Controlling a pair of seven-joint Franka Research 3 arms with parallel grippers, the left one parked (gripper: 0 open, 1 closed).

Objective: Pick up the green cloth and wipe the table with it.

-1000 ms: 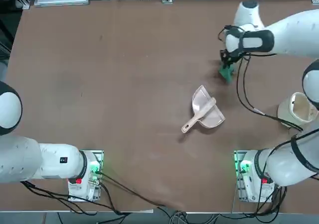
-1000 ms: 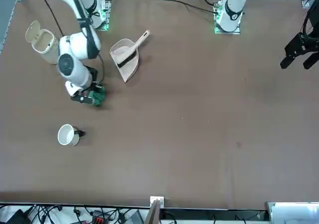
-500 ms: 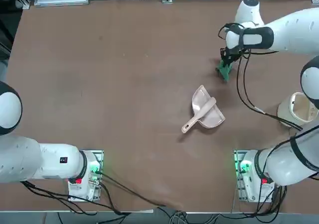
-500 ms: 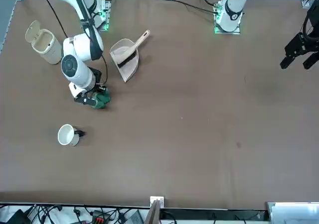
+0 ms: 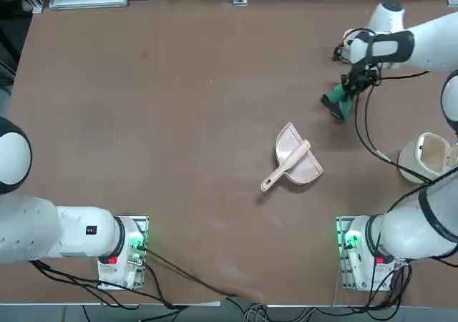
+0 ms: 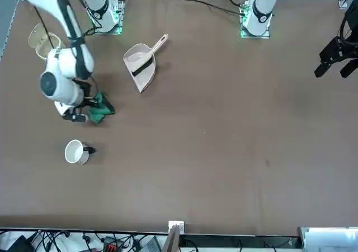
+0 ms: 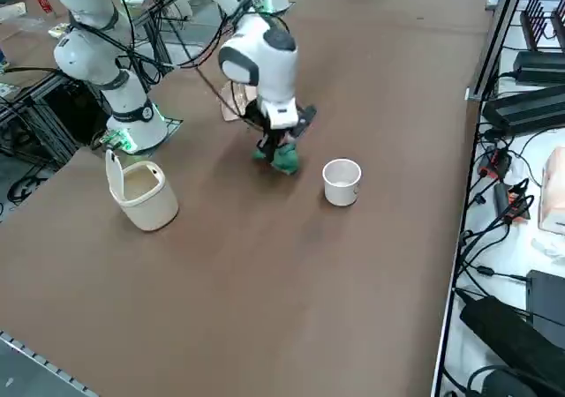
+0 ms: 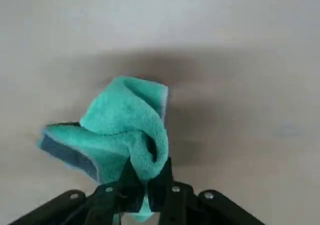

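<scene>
Top view, upper right: the right two-finger gripper [image 5: 352, 86], closed, grips a crumpled green fabric cloth [image 5: 340, 101].

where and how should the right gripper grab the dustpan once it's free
Probably by the brush handle lying across the dustpan: come from above, fingers either side of its narrow shaft near the rounded end, which sticks out past the pan.

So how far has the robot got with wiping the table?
Picking up looks done: the bunched green cloth is pinched in the black two-finger right gripper. In hand is the wiping, apparently, with the cloth low over the flat brown table. How much surface is wiped, I can't tell; the white dustpan's surroundings may remain.
</scene>
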